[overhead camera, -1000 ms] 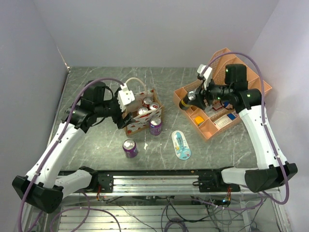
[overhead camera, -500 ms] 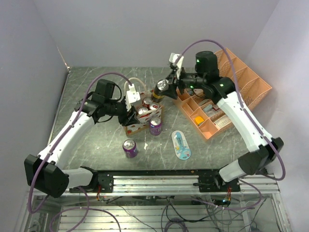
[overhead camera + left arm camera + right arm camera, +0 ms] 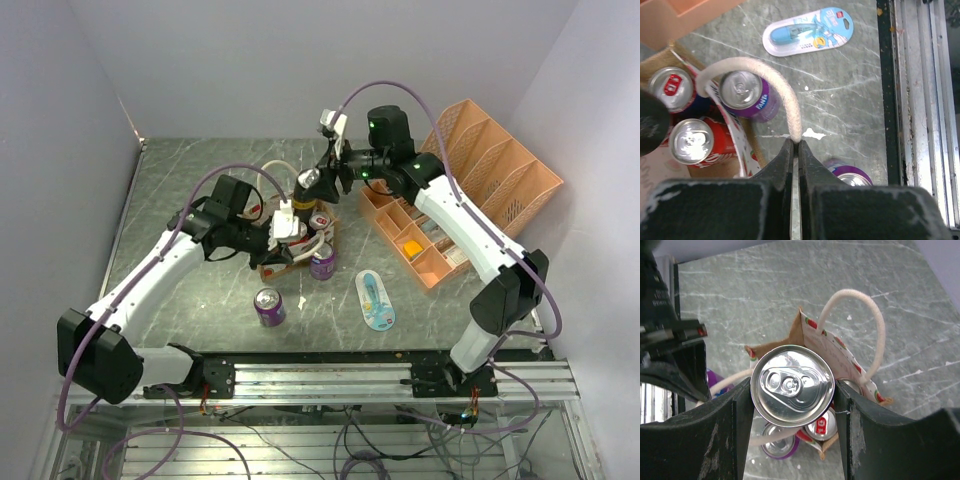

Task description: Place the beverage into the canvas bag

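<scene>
Overhead view of a grey marbled bench (image 3: 180, 170) with two robot arms reaching in from its near edge. Closest to the arm bases, a purple can (image 3: 267, 306) stands upright on the bench. To its right lies a flat blister pack (image 3: 375, 299) holding a blue item.

A little farther in, a second purple can (image 3: 322, 260) stands just beside the canvas bag (image 3: 283, 262), outside it on the side toward the blister pack. The bag, tan with red watermelon prints, sits open near the middle of the bench. At least two red cans (image 3: 690, 141) stand inside it, tops up.

The left claw (image 3: 795, 146) is clenched on a white rope handle (image 3: 785, 95) of the bag, the rope pinched at its fingertips. The other handle (image 3: 860, 325) loops free on the bag's far side.

Above the bag's mouth, the right claw (image 3: 792, 386) grasps the beverage can (image 3: 792, 385), one finger on each side of its body. The can's silver top and pull tab face the wrist camera. It is held in the air over the open bag, not resting inside it.

Farthest back on the right, just a small gap from the bag, sits an orange organizer (image 3: 500, 170) with several compartments.
</scene>
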You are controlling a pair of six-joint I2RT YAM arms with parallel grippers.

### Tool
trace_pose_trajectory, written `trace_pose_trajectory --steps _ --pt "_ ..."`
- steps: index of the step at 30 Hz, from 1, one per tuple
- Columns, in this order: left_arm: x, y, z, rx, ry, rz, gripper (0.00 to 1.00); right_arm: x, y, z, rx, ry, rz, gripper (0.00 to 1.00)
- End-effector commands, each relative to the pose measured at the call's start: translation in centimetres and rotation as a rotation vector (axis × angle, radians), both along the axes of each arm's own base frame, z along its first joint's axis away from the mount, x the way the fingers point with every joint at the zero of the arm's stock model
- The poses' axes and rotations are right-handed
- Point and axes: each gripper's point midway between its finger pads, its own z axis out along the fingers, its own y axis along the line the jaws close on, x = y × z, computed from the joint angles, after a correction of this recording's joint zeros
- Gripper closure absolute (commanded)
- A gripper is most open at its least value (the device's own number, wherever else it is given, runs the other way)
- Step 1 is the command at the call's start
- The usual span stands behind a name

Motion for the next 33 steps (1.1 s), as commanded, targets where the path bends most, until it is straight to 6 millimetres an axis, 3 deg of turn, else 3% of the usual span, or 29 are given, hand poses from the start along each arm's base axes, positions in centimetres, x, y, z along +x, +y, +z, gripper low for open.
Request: trace_pose_trajectory --steps 1,16,27,29,33 --pt "-1.1 0.0 -1.3 0.019 -0.037 -0.075 0.93 0.2 2.5 4.6 0.136 -0.081 0.063 1.00" --pt "-1.6 0.5 -2.1 0.045 -0.066 -0.073 0.93 1.7 8.1 -0.5 0.081 0.013 0.131 1.00" --pt "-1.7 0.7 -1.7 0.040 -0.089 -0.065 0.93 3.9 8.5 -3.3 0.018 -0.001 0.068 1.00" --pt "-1.8 0.7 -1.6 0.040 -0.088 -0.064 0.93 4.6 8.6 -5.1 -0.011 0.016 0.051 1.00" --pt "-1.7 0.7 -1.4 0.038 -0.091 -0.065 0.93 5.5 8.4 -6.8 -0.053 0.018 0.007 1.00"
